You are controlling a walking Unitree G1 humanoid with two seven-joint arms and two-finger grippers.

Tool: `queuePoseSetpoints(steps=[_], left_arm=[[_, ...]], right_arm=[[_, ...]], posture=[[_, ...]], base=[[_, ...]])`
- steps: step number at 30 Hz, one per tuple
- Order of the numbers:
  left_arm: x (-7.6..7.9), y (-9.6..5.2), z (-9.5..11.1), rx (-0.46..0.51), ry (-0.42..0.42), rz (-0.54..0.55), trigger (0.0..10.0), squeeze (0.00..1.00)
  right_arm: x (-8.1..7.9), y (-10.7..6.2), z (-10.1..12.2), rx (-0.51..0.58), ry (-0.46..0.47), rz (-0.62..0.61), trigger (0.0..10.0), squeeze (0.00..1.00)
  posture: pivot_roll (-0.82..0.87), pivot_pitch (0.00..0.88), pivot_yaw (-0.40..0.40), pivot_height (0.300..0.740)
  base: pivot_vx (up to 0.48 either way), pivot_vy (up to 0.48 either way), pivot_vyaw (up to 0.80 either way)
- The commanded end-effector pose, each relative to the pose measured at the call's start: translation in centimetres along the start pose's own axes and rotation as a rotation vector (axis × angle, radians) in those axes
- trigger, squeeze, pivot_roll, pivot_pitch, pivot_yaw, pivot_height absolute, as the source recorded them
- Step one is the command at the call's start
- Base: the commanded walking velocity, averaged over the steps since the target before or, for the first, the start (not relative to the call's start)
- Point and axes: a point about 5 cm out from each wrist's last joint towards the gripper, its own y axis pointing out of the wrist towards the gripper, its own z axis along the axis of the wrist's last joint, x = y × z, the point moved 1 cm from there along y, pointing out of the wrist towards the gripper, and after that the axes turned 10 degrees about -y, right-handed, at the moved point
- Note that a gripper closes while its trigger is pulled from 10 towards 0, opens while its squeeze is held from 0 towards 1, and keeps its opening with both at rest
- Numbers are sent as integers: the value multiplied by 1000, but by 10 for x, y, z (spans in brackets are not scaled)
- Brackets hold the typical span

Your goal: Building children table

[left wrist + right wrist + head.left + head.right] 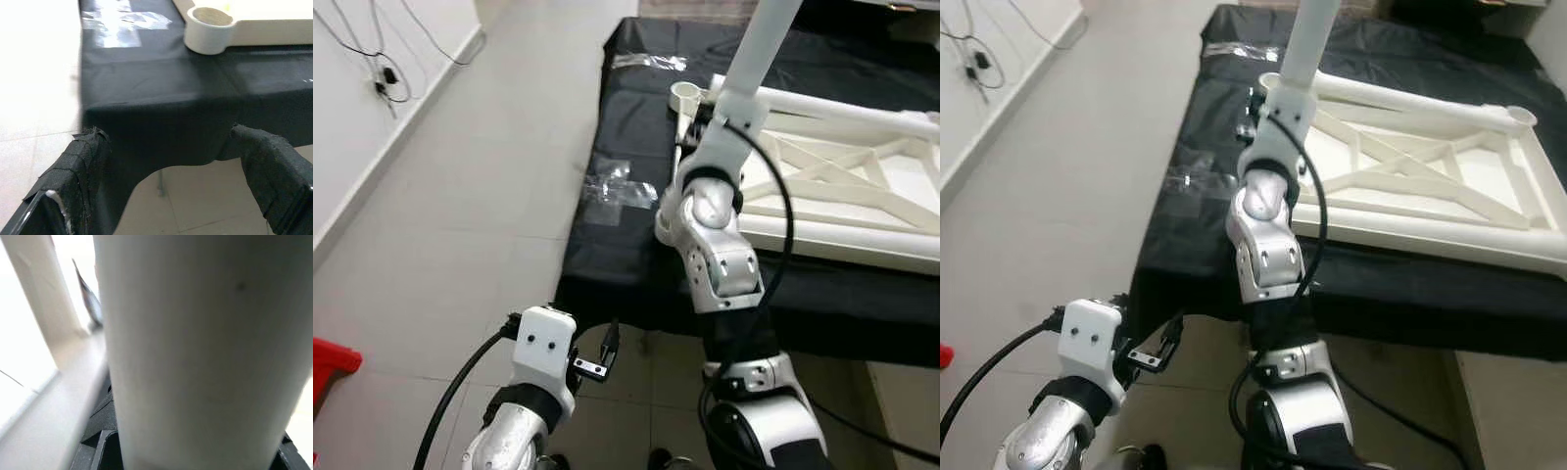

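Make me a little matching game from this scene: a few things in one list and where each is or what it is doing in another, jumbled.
Things:
1. white table leg
2. white table frame
3. left tool
4. red thing

Places or states:
A. lying flat on the black cloth
B. on the floor at far left
C. upright, gripped by the right tool
D. open, low before the cloth's edge

Pairs: 1-C, 2-A, 3-D, 4-B

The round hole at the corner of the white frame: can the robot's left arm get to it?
Probably yes: the left gripper, fingers open, faces the round socket across bare black cloth, though it hangs lower.
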Motion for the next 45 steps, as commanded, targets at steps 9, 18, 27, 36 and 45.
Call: queuePoseSetpoints(steps=[9, 18, 27, 36, 45], left_arm=[[-10, 26, 23, 90, 118, 47, 10000, 0], [-15, 57, 31, 96, 219, 0, 10000, 0], [-9, 71, 10, 30, 211, -114, 10000, 0], [-8, 80, 11, 53, 222, -131, 10000, 0], [4, 84, 13, 85, 255, -180, 10000, 0]], right_arm=[[-19, -26, 8, 22, 256, 434, 10000, 0], [-26, -54, -23, -90, 322, 599, 10000, 0], [-31, -77, -28, -146, 372, 726, 10000, 0], [-33, -86, -29, -165, 385, 779, 10000, 0], [-31, -90, -31, -180, 369, 784, 10000, 0]], posture=[[63, 159, -63, 740], [57, 105, -47, 740], [41, 89, -42, 740], [37, 91, -40, 740], [36, 93, -41, 740]], base=[[0, 0, 0], [0, 0, 0], [0, 0, 0], [0, 0, 0], [0, 0, 0]])
